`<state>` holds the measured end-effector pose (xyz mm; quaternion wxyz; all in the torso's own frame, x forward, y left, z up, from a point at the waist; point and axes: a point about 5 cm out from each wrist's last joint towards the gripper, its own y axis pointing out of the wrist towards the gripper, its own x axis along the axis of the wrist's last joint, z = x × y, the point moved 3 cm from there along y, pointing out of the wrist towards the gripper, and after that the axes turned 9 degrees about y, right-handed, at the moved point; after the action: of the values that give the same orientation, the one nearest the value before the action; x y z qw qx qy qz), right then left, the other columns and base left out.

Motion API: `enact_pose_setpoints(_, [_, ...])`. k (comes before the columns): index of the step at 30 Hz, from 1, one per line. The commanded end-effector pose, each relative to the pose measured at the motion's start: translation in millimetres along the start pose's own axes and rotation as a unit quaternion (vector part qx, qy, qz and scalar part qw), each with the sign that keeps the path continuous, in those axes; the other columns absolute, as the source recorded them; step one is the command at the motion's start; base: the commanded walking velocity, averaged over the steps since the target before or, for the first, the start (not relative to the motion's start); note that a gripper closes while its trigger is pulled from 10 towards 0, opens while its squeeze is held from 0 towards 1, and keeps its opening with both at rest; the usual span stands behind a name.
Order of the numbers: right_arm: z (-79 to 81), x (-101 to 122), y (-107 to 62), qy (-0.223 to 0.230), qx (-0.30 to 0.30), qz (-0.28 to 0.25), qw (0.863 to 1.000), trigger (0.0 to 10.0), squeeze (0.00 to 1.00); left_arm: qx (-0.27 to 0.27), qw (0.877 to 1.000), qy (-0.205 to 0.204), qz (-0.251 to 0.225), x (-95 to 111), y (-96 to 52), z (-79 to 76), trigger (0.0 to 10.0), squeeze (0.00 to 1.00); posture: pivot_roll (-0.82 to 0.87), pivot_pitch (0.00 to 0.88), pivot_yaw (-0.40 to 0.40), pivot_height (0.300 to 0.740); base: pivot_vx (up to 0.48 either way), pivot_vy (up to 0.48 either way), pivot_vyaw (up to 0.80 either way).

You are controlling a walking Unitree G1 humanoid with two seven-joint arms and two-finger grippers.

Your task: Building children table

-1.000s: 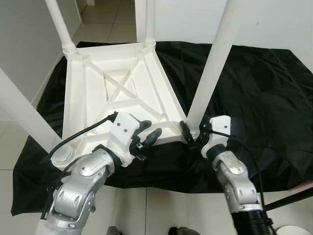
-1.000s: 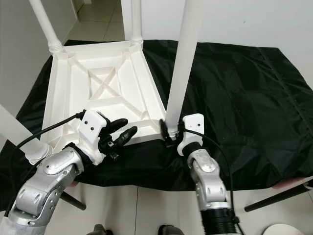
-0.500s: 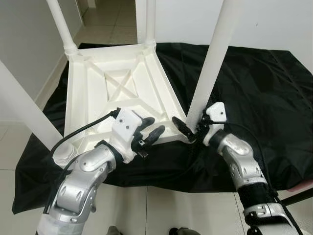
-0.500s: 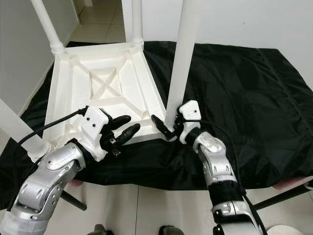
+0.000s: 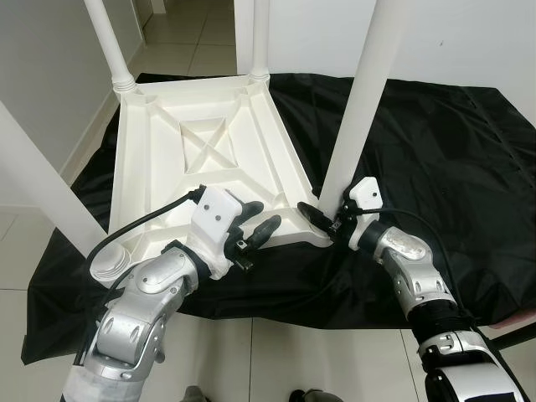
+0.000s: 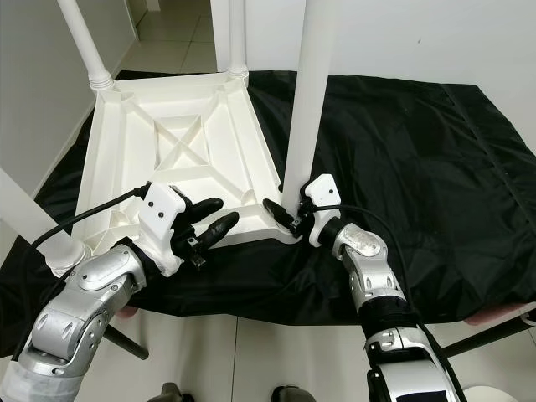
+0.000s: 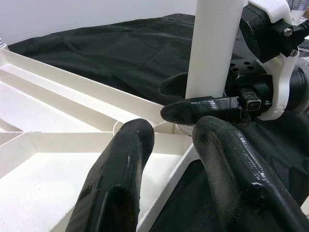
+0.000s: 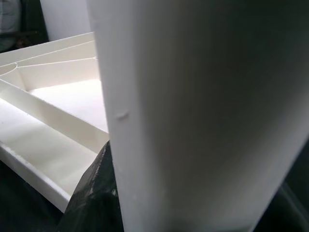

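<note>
Lower centre of the frame: our right gripper (image 5: pixel 322 219) clasps the base of the near table leg (image 5: pixel 356 109), which stands upright in the corner socket of the overturned white tabletop (image 5: pixel 197 159) on a black sheet (image 5: pixel 435 142). Our left gripper (image 5: pixel 258 223), fingers parted and empty, hovers over the tabletop's near rim, just left of that leg.

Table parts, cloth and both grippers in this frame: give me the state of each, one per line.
Table top: upside down on the cloth, ribbed underside up.
Near-right leg: upright in its corner socket, right gripper's fingers around its base.
Other three legs: standing upright at their corners.
Black cloth: spread flat under the table.
Right gripper: shut on the leg.
Left gripper: open, fingers over the table top's near edge, holding nothing.
</note>
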<state>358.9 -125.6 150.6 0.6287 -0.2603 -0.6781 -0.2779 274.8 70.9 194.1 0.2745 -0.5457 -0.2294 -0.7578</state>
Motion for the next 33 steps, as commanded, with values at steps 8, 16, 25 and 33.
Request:
enact_pose_setpoints(8, [5.0,-3.1,1.9,0.045,-0.012,-0.016,0.999,10.0,0.0,0.009,1.0,0.004,0.002,-1.2,-2.3,1.5,10.0,0.0,-0.02,0.087,0.016,0.74,0.0,0.0,0.0])
enact_pose_setpoints(16, [13.6,3.0,2.5,0.04,-0.053,-0.05,0.997,10.0,0.0,0.012,1.0,0.003,0.007,-6.5,0.6,-0.3,10.0,0.0,-0.03,0.09,0.017,0.74,0.0,0.0,0.0])
enact_pose_setpoints(25, [16.0,-2.2,-2.2,0.034,-0.15,-0.045,0.987,10.0,0.0,0.028,0.999,0.014,0.024,-19.1,1.2,-1.1,10.0,0.0,-0.04,0.093,0.008,0.74,0.0,0.0,0.0])
enact_pose_setpoints(33, [21.7,-10.4,-17.5,0.053,-0.315,-0.039,0.947,10.0,0.0,0.043,0.998,0.033,0.032,-33.3,2.1,-4.5,10.0,0.0,-0.05,0.101,0.003,0.74,0.0,0.0,0.0])
